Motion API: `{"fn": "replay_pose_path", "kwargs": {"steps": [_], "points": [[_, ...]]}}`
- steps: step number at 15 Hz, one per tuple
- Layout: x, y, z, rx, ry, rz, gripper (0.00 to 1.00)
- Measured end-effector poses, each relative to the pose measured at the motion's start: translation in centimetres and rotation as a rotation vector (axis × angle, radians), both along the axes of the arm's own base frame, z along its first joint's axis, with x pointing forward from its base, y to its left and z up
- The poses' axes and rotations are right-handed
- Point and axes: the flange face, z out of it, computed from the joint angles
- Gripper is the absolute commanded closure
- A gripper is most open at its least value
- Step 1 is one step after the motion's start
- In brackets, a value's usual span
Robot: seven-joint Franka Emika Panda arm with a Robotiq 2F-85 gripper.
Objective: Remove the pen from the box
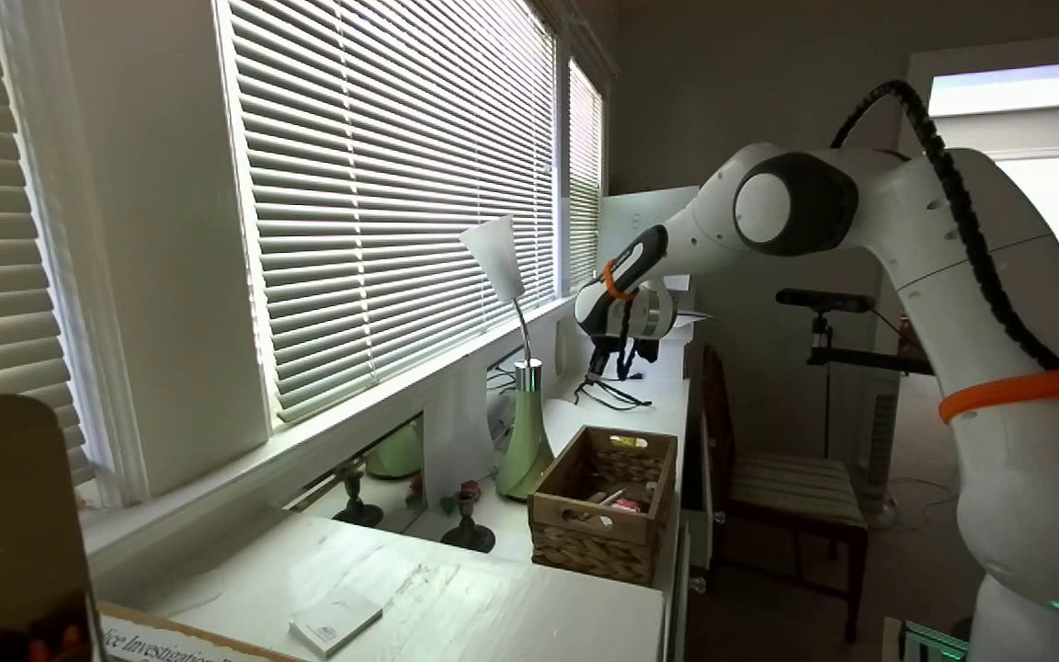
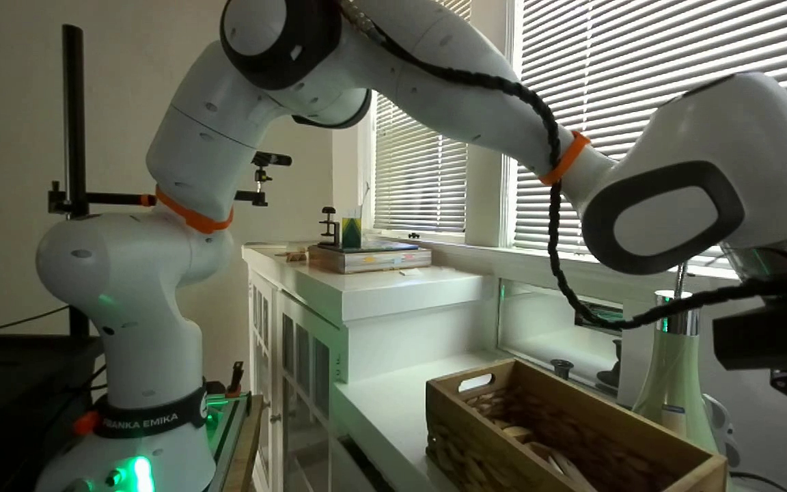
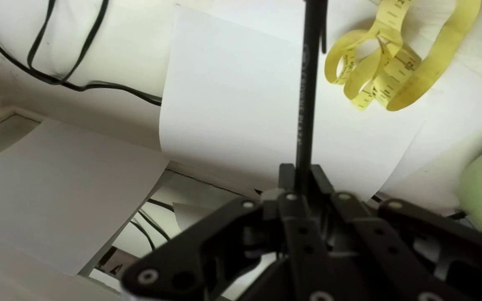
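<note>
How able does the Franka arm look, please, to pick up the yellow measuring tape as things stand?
Probably not yet: the gripper is shut on the black pen and would likely have to release it first. Otherwise, the way looks free: nothing covers the yellow measuring tape where it shows.

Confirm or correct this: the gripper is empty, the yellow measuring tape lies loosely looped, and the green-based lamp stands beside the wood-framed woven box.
The gripper is not empty: the wrist view shows it closed on a black pen. The rest is right: the yellow measuring tape lies loosely looped, and the green-based lamp stands beside the wood-framed woven box.
</note>
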Motion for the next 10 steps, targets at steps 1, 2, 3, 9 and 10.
{"fn": "replay_pose_path", "kwargs": {"steps": [1,2,3,9,10], "points": [[0.6,0.1,-0.7,0.019,0.000,-0.001,0.97],[1.1,0.2,-1.3,0.037,0.003,-0.003,0.97],[1.5,0.2,-1.9,0.053,0.009,-0.004,0.97],[2.8,0.2,-4.2,0.105,0.083,-0.026,0.97],[3.0,0.2,-4.5,0.108,0.095,-0.027,0.97]]}}
